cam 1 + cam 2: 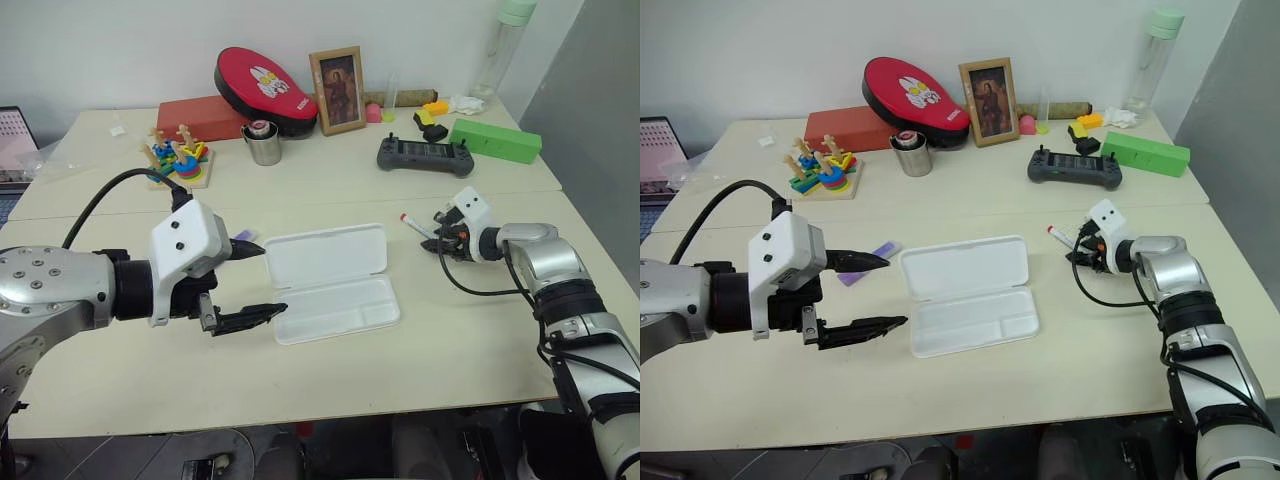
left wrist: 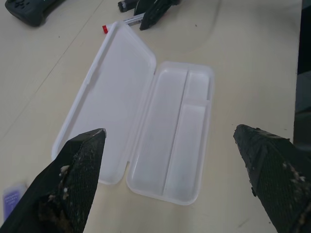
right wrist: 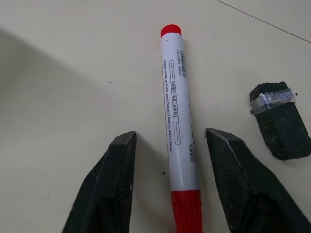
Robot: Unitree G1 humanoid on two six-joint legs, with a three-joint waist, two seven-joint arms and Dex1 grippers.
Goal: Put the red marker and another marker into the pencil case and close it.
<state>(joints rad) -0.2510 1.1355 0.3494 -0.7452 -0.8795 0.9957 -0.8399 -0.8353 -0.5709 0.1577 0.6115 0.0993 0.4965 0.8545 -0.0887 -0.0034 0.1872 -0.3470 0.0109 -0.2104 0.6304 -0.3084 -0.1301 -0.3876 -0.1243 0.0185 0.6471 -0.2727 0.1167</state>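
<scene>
Right gripper (image 3: 167,187) straddles the red marker (image 3: 177,121), which lies flat on the table (image 1: 450,330) to the right of the open pencil case (image 1: 330,285). Marker's long axis runs along the fingers' own direction, one finger on each side, small gap either side, not yet pinching. Small black block (image 3: 281,119) sits just beside, clear of the fingers. Left gripper (image 1: 252,285) hovers at the case's left end, fingers spread wide, empty. Purple marker (image 1: 870,255) lies behind it. Right arm is the nearer to the red marker.

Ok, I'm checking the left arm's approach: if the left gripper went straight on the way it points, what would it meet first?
Most likely the pencil case: it lies open directly ahead between the left gripper's spread fingers, though depth is hard to judge.
</scene>
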